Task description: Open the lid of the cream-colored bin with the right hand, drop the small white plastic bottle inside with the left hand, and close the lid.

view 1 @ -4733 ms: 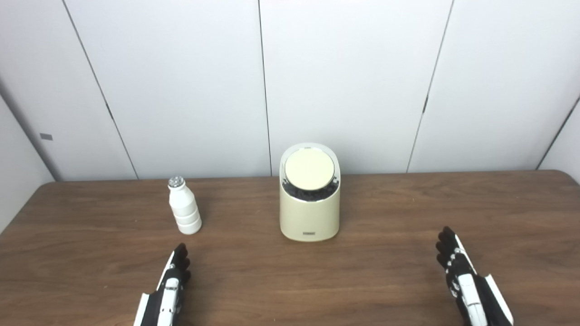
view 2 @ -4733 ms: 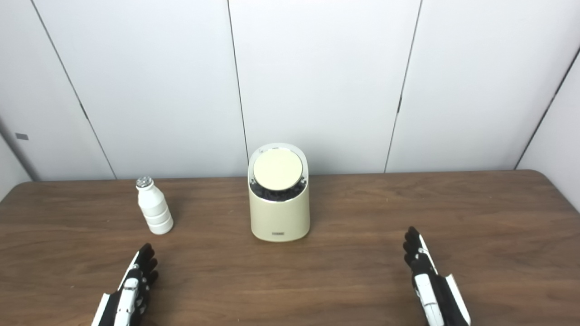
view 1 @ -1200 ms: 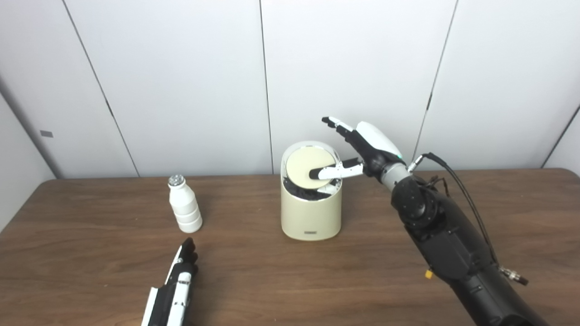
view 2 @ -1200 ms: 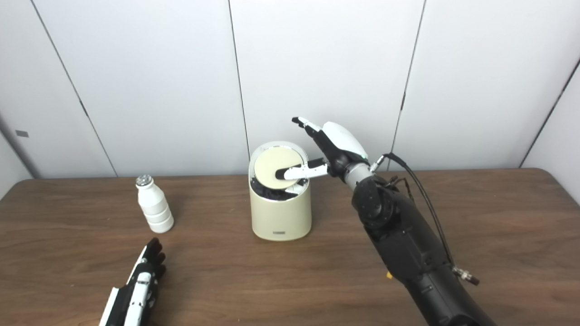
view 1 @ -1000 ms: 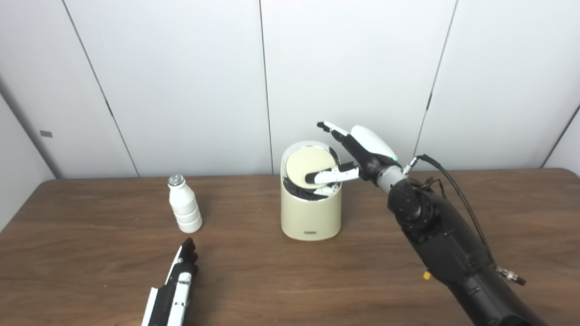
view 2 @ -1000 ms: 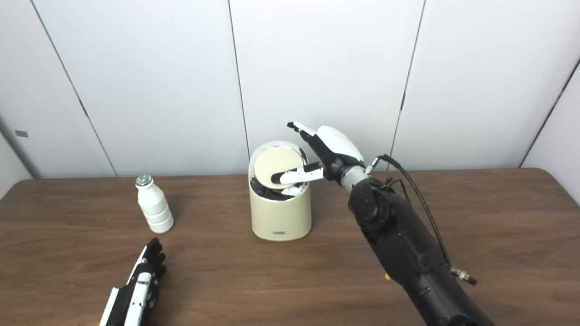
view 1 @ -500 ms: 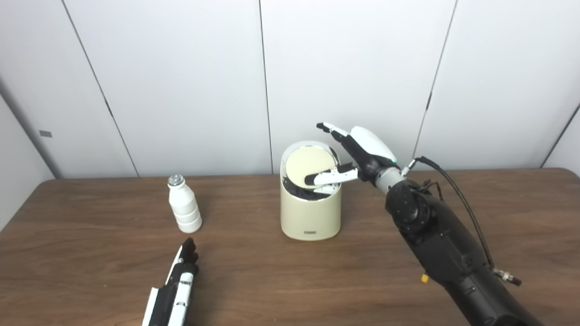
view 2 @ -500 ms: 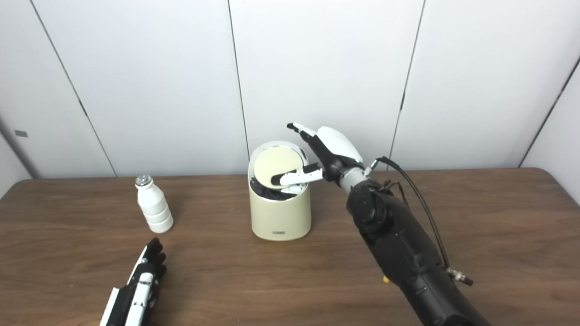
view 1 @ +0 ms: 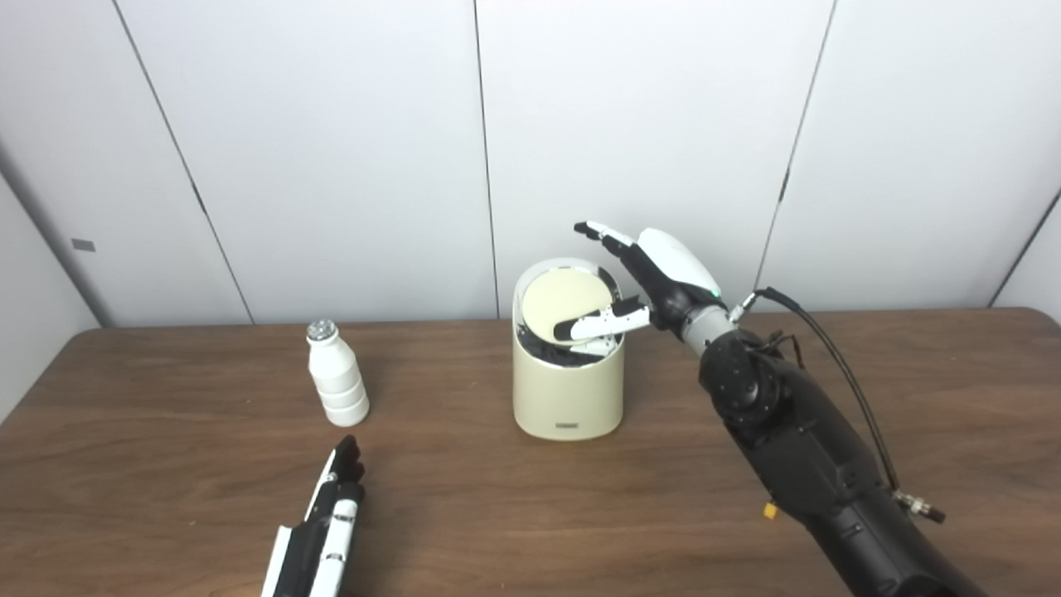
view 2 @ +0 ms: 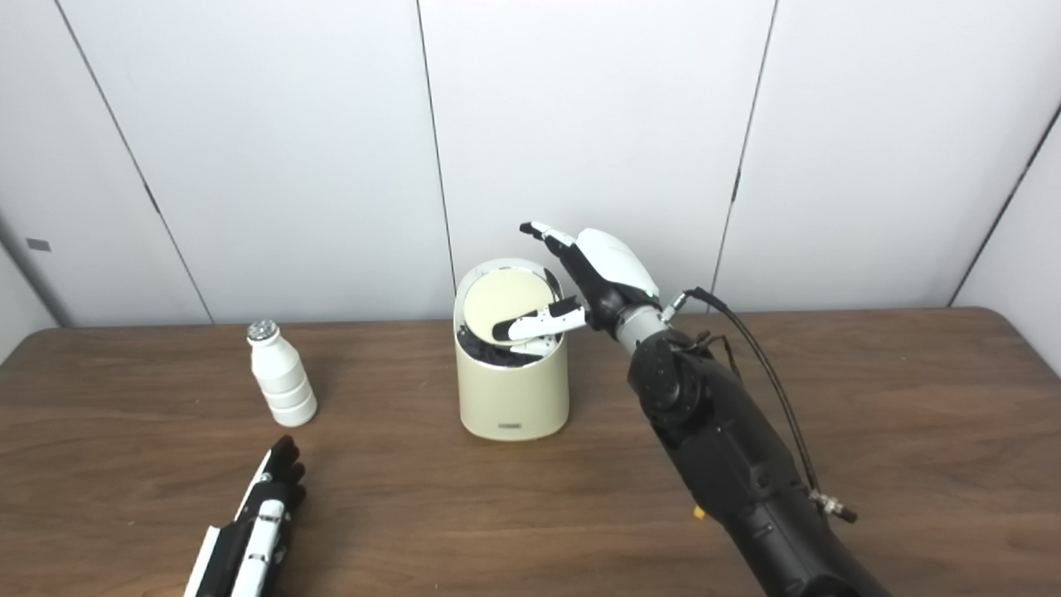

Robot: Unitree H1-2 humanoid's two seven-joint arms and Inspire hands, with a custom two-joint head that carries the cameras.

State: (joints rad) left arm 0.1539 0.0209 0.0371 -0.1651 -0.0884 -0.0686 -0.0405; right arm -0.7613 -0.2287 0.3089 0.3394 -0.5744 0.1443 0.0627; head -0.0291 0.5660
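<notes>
1. Cream-colored bin (view 1: 568,390): my right hand (view 1: 655,278) spreads open, thumb pressing its lid (view 1: 564,303); I should push steadily downward.
2. Left of the bin stands the white plastic bottle (view 1: 336,377); my left hand (view 1: 327,522) hovers open, empty.

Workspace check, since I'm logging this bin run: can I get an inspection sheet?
Surface: brown wooden table, bare between items.
Job's things: cream-colored round bin, its tilted round lid showing a dark gap in front; small white plastic bottle upright, left of the bin.
Clutter: nothing seen.
Hands: right hand open at the lid, thumb across it; left hand open above the table.
Cables: black cable along the right forearm.
Surroundings: white wall panels.
</notes>
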